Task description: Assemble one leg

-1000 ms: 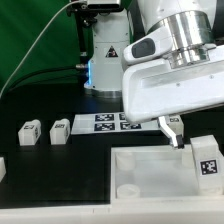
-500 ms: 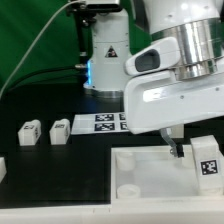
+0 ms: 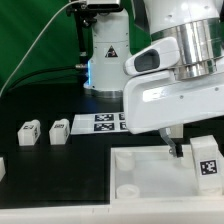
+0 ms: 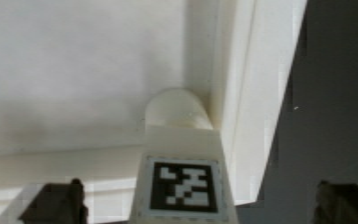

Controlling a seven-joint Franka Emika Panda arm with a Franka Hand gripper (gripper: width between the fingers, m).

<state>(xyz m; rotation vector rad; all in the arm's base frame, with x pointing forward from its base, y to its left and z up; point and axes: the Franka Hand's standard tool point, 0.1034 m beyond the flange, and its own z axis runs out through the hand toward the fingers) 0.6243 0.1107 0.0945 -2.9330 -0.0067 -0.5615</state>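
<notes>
The white leg (image 3: 207, 162) with a black-and-white tag stands on the large white panel (image 3: 150, 178) at the exterior view's right. My gripper (image 3: 200, 148) hangs low over it. One dark finger (image 3: 178, 148) shows beside the leg, and the other is hidden. In the wrist view the leg (image 4: 188, 185) lies midway between the two dark fingertips (image 4: 60, 202), with clear gaps on both sides, over the panel (image 4: 69, 80). The gripper (image 4: 202, 205) is open and holds nothing.
Two more legs (image 3: 29, 132) (image 3: 61, 130) stand on the black table at the exterior view's left, and another (image 3: 2, 168) sits at the left edge. The marker board (image 3: 100, 122) lies behind the panel. The robot base (image 3: 105, 55) stands at the back.
Between one second and half a second ago my gripper turned a little over the leg on the panel. It has stayed still since then.
</notes>
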